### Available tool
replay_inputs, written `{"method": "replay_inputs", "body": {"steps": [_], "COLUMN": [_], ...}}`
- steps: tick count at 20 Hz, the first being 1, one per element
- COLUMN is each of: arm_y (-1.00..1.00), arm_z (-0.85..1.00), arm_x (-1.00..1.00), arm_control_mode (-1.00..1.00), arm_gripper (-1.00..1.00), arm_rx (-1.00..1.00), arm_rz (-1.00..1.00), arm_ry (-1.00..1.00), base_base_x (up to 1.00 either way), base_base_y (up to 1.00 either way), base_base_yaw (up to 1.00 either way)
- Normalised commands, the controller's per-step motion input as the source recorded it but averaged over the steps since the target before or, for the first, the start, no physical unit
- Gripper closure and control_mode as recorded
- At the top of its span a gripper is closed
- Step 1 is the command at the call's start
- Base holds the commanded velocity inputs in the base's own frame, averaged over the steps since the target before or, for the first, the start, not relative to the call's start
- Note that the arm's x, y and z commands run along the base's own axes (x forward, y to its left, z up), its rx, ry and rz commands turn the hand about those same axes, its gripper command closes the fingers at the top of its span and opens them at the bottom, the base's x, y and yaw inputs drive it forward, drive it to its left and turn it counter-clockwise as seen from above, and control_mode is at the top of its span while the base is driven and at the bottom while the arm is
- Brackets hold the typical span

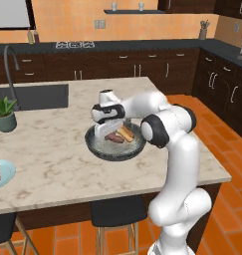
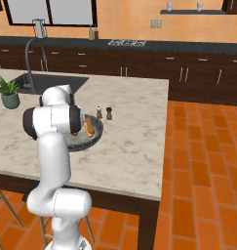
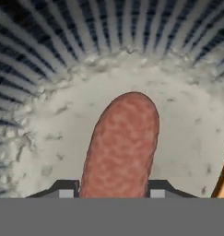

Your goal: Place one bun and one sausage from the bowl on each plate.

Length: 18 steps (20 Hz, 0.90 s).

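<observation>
Bowl (image 1: 100, 149) holding sausage (image 3: 120, 147) and bun (image 1: 125, 133), pincer (image 3: 112, 190) astride sausage, grip unclear

The arm (image 1: 177, 164) is glossy white, built of thick rounded tube segments that swell at each joint. The joints carry dark grey-black round caps and bands, one large cap facing out at the elbow. The tool (image 3: 111, 192) has two small dark fingertips (image 3: 63, 190) with pale grey square pads on a white, boxy hand.
</observation>
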Motion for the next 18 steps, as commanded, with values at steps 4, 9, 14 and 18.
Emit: {"method": "replay_inputs", "body": {"steps": [4,9,14,18], "arm_y": [-0.08,-0.18,-0.38,-0.61], "arm_z": [1.0,1.0,0.79,0.1], "arm_x": [-1.0,-1.0,-1.0,-0.89], "arm_control_mode": [-1.0,-1.0,-1.0,-1.0], "arm_gripper": [1.0,1.0,1.0,1.0], "arm_rx": [-0.02,-0.01,0.0,0.15], "arm_rz": [0.0,0.0,-0.05,-0.2], "arm_ry": [-0.06,-0.06,-0.11,-0.03], "base_base_x": [0.0,0.0,0.0,0.0], "base_base_y": [0.0,0.0,0.0,0.0], "base_base_yaw": [0.0,0.0,0.0,0.0]}}
